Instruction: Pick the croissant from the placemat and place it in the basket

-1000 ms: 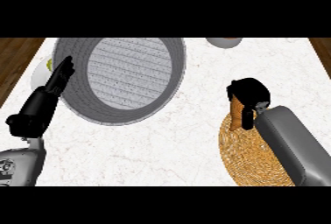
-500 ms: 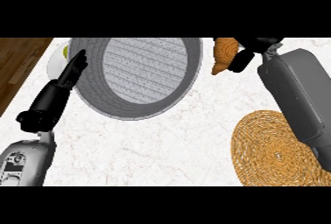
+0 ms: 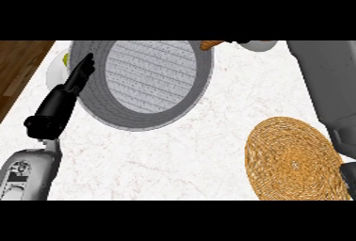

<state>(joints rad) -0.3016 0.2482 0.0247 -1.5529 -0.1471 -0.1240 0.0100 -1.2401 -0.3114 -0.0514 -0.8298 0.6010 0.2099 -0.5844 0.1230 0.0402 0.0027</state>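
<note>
The grey round basket (image 3: 142, 80) lies at the upper left of the white counter. At the picture's top edge, just past the basket's far right rim, only the brown end of the croissant (image 3: 211, 44) shows. My right hand (image 3: 241, 42) holds it and is cut off there but for a dark sliver; its grey forearm (image 3: 327, 89) runs down the right side. The woven round placemat (image 3: 295, 160) at the lower right has nothing on it. My left hand (image 3: 69, 89) rests open, fingers up, against the basket's left rim.
A white plate (image 3: 52, 75) with something yellow-green (image 3: 66, 59) sits behind my left hand. Part of a pale bowl (image 3: 262, 45) shows at the top right. The wooden floor (image 3: 17, 66) lies beyond the counter's left edge.
My right hand has carried the croissant up off the placemat and leftward to the basket's far rim, now mostly out of the picture. The view has shifted; the left hand stays put.
</note>
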